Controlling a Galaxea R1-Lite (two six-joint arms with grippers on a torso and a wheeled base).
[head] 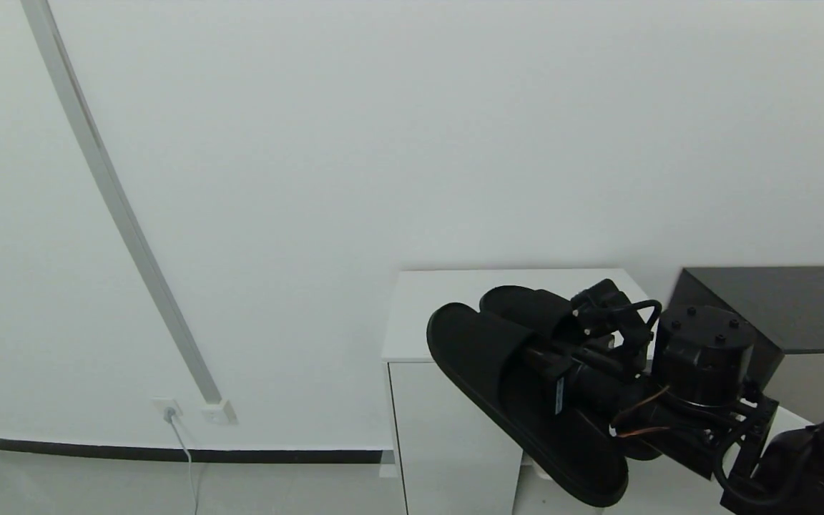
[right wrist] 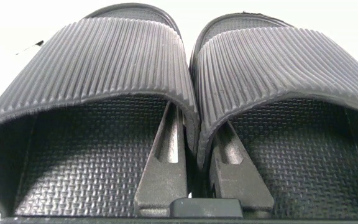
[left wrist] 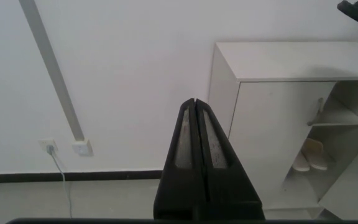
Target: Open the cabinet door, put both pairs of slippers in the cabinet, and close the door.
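White wall backs the work area, and a white cabinet stands against it.

Right gripper: closed on a pair of black slippers. One finger sits inside each slipper, and the two inner strap edges are clamped together between them. The pair is held in the air in front of the cabinet's top edge, toes pointing away from the robot.

Left gripper: jaws fully together, holding nothing, well apart from the cabinet.

Part of the cabinet interior is exposed. A light-coloured pair of slippers appears to rest on a lower shelf, though detail there is poor.
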